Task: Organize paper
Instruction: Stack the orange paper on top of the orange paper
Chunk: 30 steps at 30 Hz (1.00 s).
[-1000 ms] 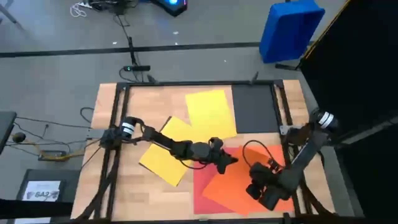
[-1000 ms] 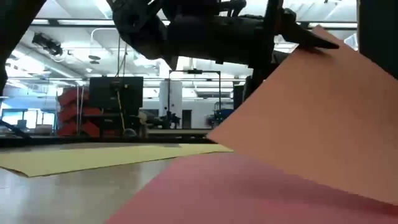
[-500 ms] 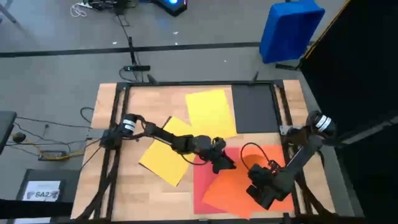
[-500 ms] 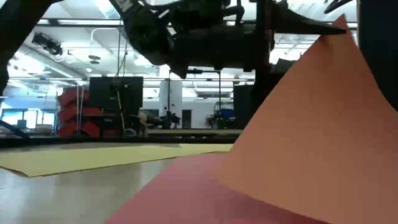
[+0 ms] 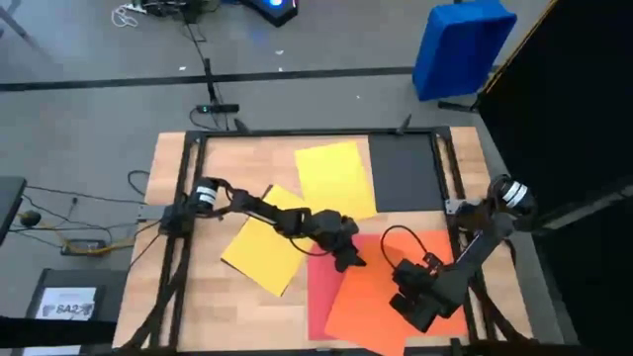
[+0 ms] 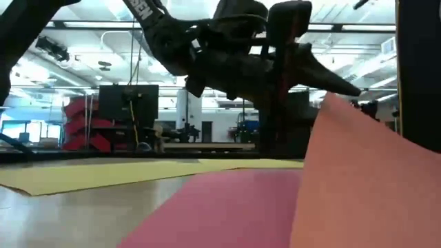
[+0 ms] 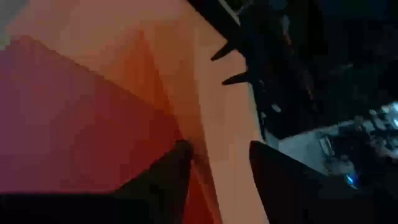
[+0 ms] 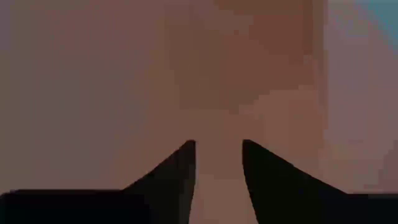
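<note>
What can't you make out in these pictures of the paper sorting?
- Right gripper, high view: its own arm hides any grip on the orange sheet.
- Red sheet: mostly under the orange sheet.
- Orange sheet: its corner is cut off by the high view's bottom edge.

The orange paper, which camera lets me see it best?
The high view is best: most of the orange paper shows, lying over the red paper beside the right gripper. The low view catches only its raised edge. Both wrist views show orange patches close up.
</note>
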Available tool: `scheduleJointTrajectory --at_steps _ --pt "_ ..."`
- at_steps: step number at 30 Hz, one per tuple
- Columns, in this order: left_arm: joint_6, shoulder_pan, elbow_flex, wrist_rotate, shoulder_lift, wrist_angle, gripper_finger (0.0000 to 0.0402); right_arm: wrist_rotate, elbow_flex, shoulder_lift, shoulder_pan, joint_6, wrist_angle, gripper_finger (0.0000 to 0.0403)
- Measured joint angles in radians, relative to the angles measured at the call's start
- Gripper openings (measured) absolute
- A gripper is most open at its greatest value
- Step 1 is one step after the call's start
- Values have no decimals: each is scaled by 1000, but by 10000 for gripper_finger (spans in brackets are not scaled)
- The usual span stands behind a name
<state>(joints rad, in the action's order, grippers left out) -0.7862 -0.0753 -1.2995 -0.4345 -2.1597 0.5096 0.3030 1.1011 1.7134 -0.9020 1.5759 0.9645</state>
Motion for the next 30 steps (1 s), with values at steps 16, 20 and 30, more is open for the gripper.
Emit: scheduleJointTrajectory --at_steps 16,20,30 --pt "447 109 -212 -35 1 -602 149 26 0 0 23 -105 -66 105" --pt "690 96 -383 165 1 -1073 144 34 0 0 25 -105 -56 105" --pt "813 -171 -473 369 41 -1278 123 42 0 0 22 -185 -169 105"
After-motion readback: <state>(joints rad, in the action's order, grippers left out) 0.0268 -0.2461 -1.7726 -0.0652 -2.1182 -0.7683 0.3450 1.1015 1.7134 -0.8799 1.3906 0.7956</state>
